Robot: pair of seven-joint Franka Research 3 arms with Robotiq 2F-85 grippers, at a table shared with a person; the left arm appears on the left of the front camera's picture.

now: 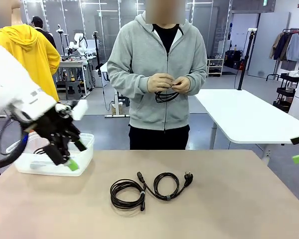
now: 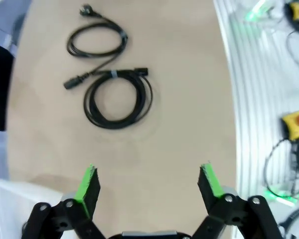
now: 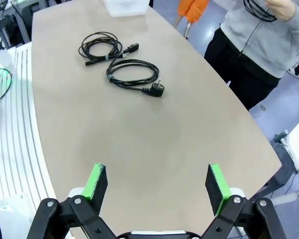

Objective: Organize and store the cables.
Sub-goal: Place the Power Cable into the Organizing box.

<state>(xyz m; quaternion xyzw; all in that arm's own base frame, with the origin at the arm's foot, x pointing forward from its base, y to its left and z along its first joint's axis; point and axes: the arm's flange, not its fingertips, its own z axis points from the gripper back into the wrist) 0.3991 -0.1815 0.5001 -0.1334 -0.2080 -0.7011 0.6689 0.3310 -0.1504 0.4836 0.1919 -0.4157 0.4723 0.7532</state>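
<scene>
Two black cables sit just beside each other mid-table, each banded: the left coil (image 1: 125, 194) and the plugged coil (image 1: 167, 186). A third cable (image 1: 165, 95) is in the person's hands (image 1: 168, 83) across the table. They are likely light, floppy and springy, so best pinched across the bundled strands at the band so the loops don't spill. The clear plastic bin (image 1: 87, 141) at left seems to hold one dark cord; the left gripper (image 2: 148, 174) beside it and the right gripper (image 3: 157, 180) both gape wide, holding nothing.
</scene>
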